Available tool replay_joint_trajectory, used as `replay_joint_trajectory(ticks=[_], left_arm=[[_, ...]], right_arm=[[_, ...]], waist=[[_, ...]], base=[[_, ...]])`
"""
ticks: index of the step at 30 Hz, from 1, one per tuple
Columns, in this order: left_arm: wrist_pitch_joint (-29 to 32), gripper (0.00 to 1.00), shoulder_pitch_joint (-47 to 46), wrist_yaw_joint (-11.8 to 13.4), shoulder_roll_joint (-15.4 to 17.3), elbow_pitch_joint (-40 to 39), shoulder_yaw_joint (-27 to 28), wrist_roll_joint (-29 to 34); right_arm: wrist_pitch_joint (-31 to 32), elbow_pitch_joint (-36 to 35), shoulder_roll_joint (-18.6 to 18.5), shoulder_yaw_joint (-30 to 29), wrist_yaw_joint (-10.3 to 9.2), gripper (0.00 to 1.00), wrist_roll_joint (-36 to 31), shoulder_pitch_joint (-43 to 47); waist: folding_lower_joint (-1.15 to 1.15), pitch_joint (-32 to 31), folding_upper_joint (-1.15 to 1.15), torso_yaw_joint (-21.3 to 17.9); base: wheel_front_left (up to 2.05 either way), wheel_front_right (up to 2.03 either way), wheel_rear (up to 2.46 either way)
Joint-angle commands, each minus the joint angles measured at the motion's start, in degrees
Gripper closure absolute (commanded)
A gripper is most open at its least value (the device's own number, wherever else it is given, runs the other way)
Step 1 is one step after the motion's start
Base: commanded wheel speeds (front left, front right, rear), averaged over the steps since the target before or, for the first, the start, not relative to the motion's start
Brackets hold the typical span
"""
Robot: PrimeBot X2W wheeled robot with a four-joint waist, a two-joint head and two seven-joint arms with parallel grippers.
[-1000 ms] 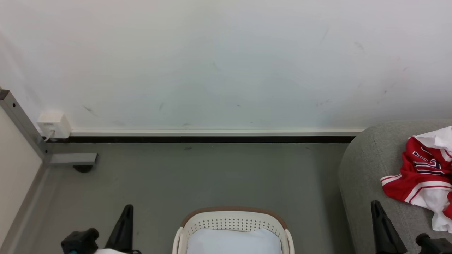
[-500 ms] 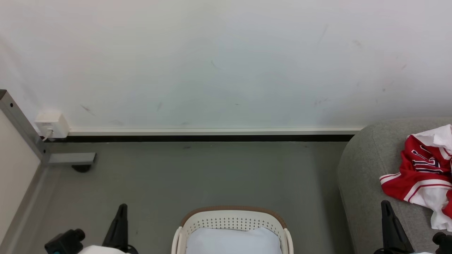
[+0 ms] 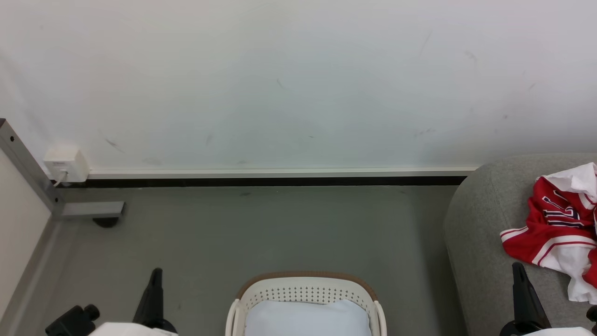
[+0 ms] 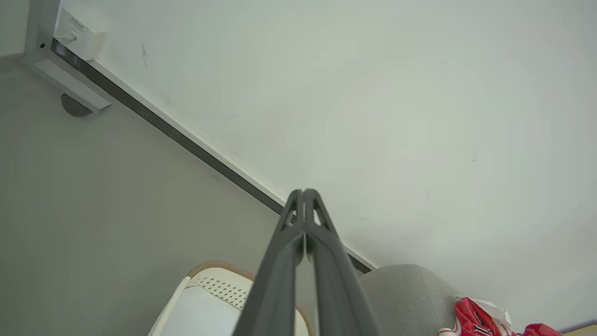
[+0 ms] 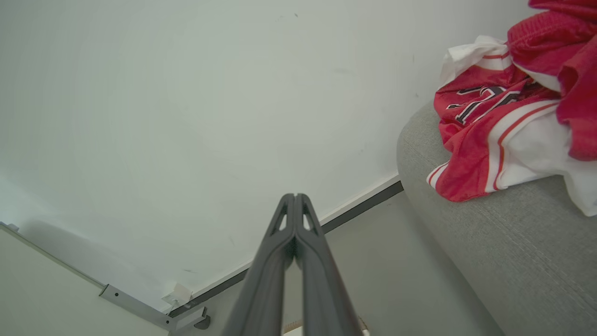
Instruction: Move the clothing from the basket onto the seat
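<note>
Left gripper (image 4: 303, 192), lower left in the head view: my two dark fingers lie pressed together tip to tip with nothing between them, over the grey floor (image 3: 261, 228) to the left of the basket (image 3: 305, 295). Right gripper (image 5: 295, 196), lower right: likewise closed on nothing, its tip seen against the seat (image 3: 480, 224). Both wrists are cut off by the bottom edge.

Basket, near centre: the far half shows a tan rim, a perforated wall and a pale base. The near half is cut off, so I cannot tell what lies there.

Seat, right: a rounded grey end, with the remainder out of frame.

Clothing: the jersey (image 3: 555, 228) lies crumpled on the seat, its numerals partly folded under and hard to read, white lining turned out. The plain red garment (image 5: 569, 56) touches it further right and is cut off by the frame edge.

Far left: a white socket box (image 3: 65, 163) on the wall (image 3: 298, 84), beside a grey metal frame (image 3: 91, 210).
</note>
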Motion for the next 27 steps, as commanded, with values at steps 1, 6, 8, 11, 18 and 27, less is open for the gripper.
replay_joint_trajectory(ticks=[1,6,8,11,18,27], left_arm=[[0.6,1.0,-1.6,-0.1,0.1,-0.9,0.5,-2.3],[1.6,1.0,-1.6,-0.1,0.0,-1.1,0.9,-6.0],[2.0,1.0,-1.7,-0.1,0.0,-1.1,1.0,-7.4],[2.5,1.0,-1.8,-0.1,-0.1,-1.2,1.2,-9.6],[3.8,1.0,-1.9,-0.1,-0.2,-1.4,1.7,-14.2],[5.3,1.0,-2.1,-0.1,-0.3,-1.6,2.3,-19.8]], right_arm=[[0.5,-0.4,-0.5,-0.4,-0.03,1.0,2.4,-1.8],[1.4,-0.3,-0.6,-0.8,-0.03,1.0,6.1,-2.1],[1.8,-0.2,-0.6,-0.9,-0.03,1.0,7.4,-2.1],[2.3,-0.1,-0.6,-1.2,-0.04,1.0,9.5,-2.3],[3.5,0.1,-0.7,-1.7,-0.04,1.0,14.0,-2.7],[5.0,0.4,-0.7,-2.3,-0.05,1.0,19.5,-3.1]], waist=[[0.0,0.0,0.0,0.0],[0.0,0.1,0.0,-0.1],[0.0,0.2,0.0,-0.2],[0.0,0.2,0.0,-0.2],[0.0,0.3,0.0,-0.4],[0.0,0.5,0.0,-0.5]], base=[[0.0,0.0,0.0],[0.0,0.0,0.0],[0.0,0.0,0.0],[0.0,0.0,0.0],[0.0,0.0,0.0],[0.0,0.0,0.0]])
